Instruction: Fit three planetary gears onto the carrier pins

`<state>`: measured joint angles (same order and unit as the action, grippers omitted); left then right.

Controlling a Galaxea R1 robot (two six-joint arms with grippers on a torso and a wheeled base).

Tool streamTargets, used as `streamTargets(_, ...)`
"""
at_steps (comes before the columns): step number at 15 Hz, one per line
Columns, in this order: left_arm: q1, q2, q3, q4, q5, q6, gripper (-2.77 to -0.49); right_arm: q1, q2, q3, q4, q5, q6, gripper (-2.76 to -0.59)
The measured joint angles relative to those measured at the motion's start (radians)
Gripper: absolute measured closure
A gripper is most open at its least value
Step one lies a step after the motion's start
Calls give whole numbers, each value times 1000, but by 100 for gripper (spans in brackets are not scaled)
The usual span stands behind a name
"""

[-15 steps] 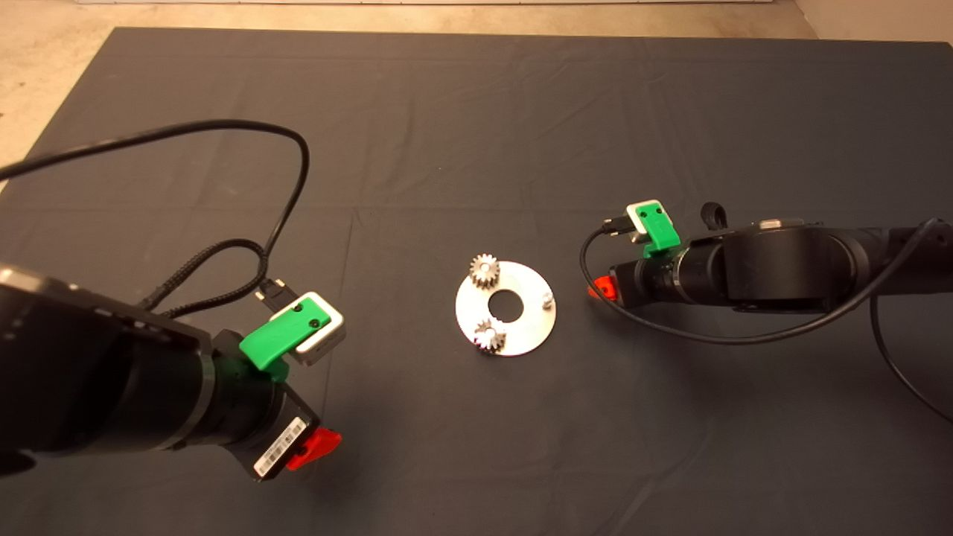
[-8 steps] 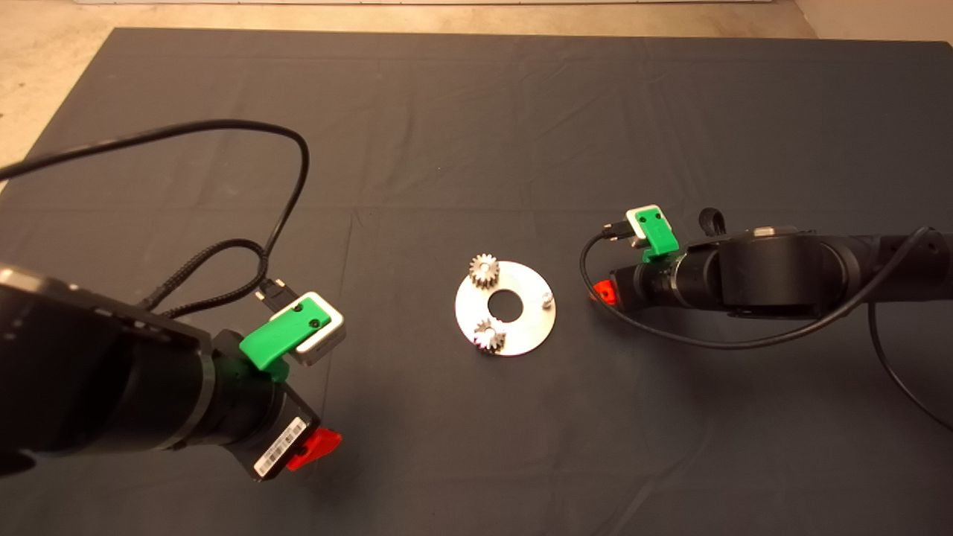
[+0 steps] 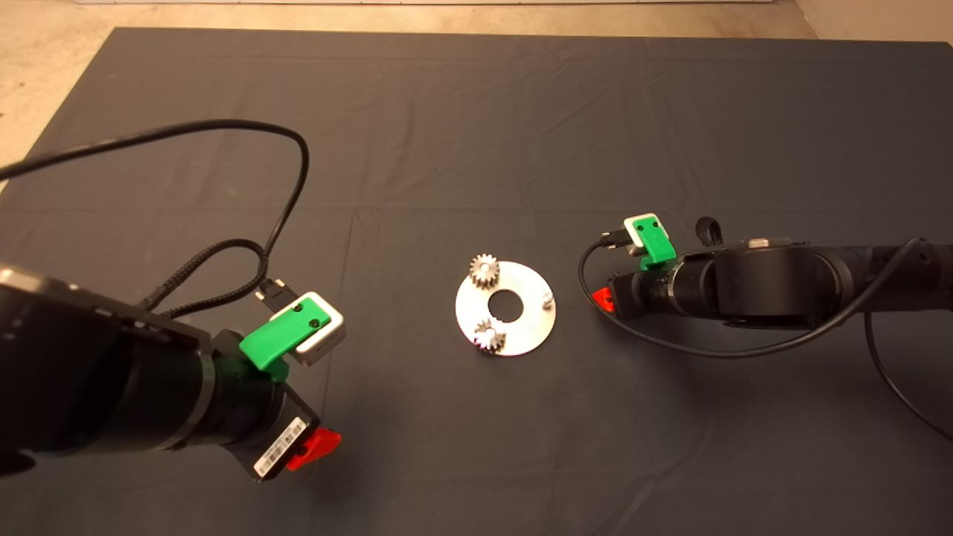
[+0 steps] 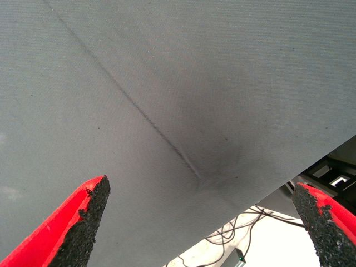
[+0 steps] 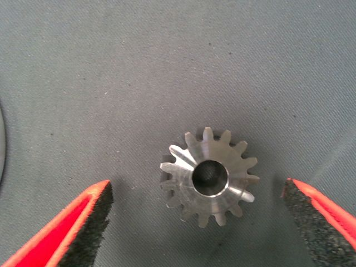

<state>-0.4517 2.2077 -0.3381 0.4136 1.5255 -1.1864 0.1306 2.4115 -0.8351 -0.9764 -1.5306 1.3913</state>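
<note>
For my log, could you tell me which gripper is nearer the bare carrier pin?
Right. The right gripper sits just beyond the plate's edge beside that bare pin; the left gripper waits at the mat's lower left.

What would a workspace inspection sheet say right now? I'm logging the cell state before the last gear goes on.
Surface: dark grey fabric mat, creased.
Job's things: flat round silver plate carries two small toothed metal gears on pins; third short silver pin bare. Third toothed metal gear lies flat on the mat between the right gripper's fingers, untouched.
Clutter: nothing seen.
Grippers: right green gripper open, just right of the plate; left green gripper open, idle over bare mat at lower left.
Cables: black cables loop over the mat to both wrist cameras.
Surroundings: beige floor beyond the mat.
</note>
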Motion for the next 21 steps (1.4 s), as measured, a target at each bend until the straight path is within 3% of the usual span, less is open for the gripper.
streamTargets(4,0,0,0,0,0,0,-234,0,2,-7,0,1,0,-222)
streamTargets(8,0,0,0,0,0,0,-234,0,1,-35,-1,32,0,-201)
streamTargets(11,0,0,0,0,0,0,-234,0,4,-38,-1,34,0,-182)
streamTargets(13,0,-3,0,0,0,0,-233,0,10,-38,-1,39,0,-182)
streamTargets(21,0,-3,0,0,0,0,-233,0,10,-38,-2,34,0,-144)
